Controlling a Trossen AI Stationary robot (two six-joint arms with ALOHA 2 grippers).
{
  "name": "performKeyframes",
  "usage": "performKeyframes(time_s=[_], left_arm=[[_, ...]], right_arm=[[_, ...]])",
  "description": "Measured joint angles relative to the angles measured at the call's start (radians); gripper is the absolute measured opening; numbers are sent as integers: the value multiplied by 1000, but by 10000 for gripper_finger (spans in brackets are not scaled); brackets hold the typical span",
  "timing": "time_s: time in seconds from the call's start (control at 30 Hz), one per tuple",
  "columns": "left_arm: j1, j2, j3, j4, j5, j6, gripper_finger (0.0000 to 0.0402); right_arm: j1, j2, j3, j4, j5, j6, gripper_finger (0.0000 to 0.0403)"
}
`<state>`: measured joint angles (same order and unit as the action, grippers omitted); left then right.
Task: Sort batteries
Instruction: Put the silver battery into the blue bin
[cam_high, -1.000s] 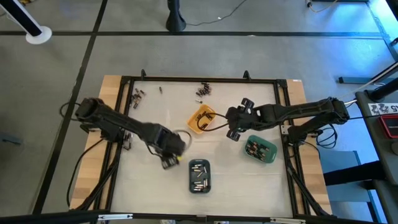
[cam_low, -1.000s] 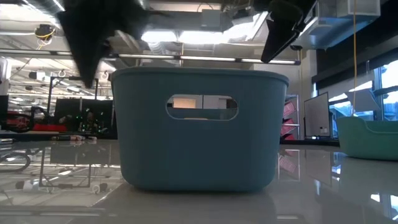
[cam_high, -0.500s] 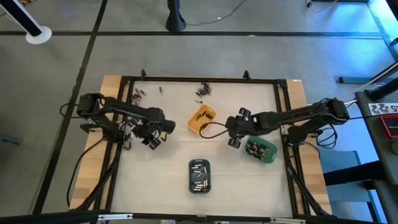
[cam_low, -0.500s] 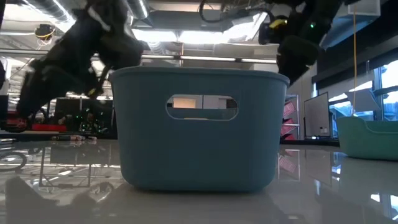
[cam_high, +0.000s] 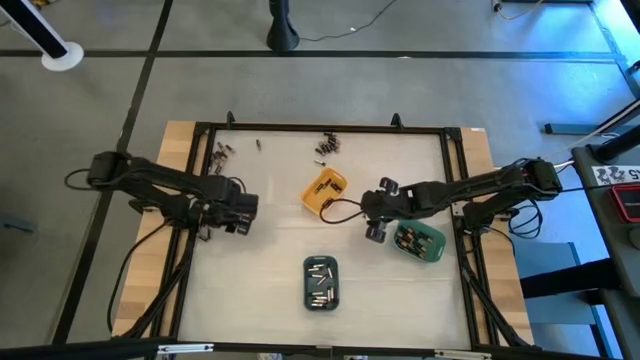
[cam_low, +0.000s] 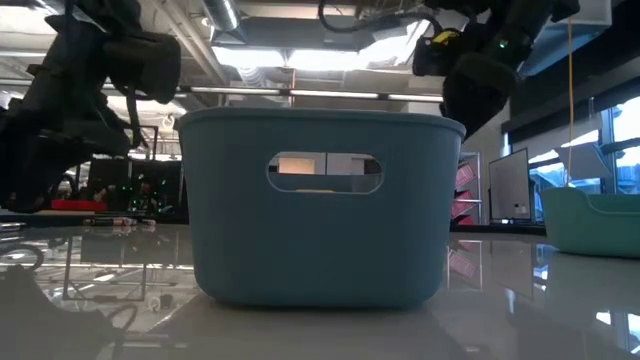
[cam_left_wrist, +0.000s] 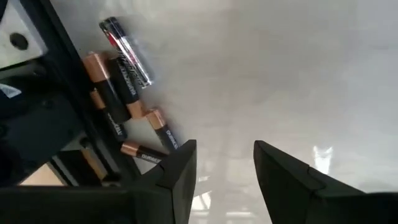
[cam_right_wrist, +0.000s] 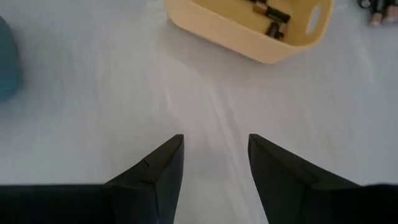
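Copper-capped cylindrical batteries (cam_left_wrist: 118, 93) — smooth white table (cam_left_wrist: 298, 68).

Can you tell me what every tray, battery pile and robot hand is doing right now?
Orange oblong tray: upright, a few batteries inside.
Slate-blue oblong tray: upright, holds several silvery batteries.
Green oblong tray: upright, holds batteries.
Copper-and-black loose batteries: lying flat on the table by the left frame edge.
Small dark battery cluster: lying loose near the far edge.
Left gripper: open, empty, near the loose batteries.
Right gripper: open, empty, above bare table.
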<state>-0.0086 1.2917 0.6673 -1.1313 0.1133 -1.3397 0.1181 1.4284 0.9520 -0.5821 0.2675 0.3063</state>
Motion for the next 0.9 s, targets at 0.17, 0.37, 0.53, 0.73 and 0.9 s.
performKeyframes(time_s=[0.17,0.37,0.53,0.73,0.9], left_arm=[[-5,-9,-6,3,-20,-126,149],[-18,-9,-5,5,11,44,149],[8,-9,4,-6,19,116,149],[119,-9,5,-45,18,397,149],[262,-5,6,-75,-18,590,148]], right_arm=[[0,0,0,6,-27,6,179],[0,0,0,17,-44,7,179],[0,0,0,64,-83,3,179],[0,0,0,113,-133,9,179],[0,0,0,126,-156,24,179]])
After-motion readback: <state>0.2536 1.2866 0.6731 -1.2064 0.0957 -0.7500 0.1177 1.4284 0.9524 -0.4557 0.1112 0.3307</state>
